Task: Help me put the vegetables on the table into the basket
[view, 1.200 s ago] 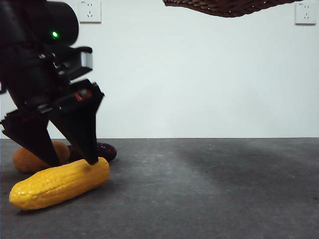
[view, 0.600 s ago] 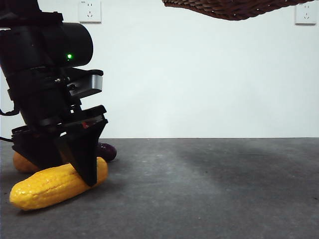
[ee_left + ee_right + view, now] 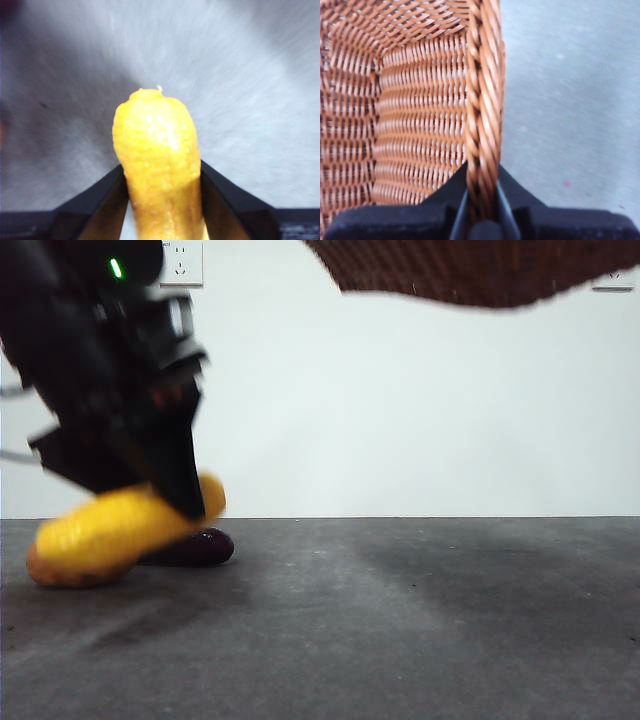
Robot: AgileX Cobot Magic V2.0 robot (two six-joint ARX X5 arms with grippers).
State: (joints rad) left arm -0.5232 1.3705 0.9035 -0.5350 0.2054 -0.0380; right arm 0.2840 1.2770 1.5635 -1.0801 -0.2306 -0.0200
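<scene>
Left gripper (image 3: 160,175) is pinching the corn (image 3: 120,530), clear of the table (image 3: 400,620). Right gripper (image 3: 482,210) clamps the basket (image 3: 420,100) rim aloft (looks empty). Potato (image 3: 60,570) and eggplant (image 3: 195,547) lie below the corn, untouched.

- The corn cob (image 3: 115,527) hangs tilted above the tabletop (image 3: 400,620), clamped in the left hand (image 3: 150,490).
- Potato (image 3: 60,570) and eggplant (image 3: 195,547) lie behind, below it.
- The basket (image 3: 470,270), rim pinched by the right hand (image 3: 482,210), hangs overhead, to the right.

One corn cob (image 3: 120,525), one potato (image 3: 60,570), one eggplant (image 3: 200,547), one basket (image 3: 470,270).
</scene>
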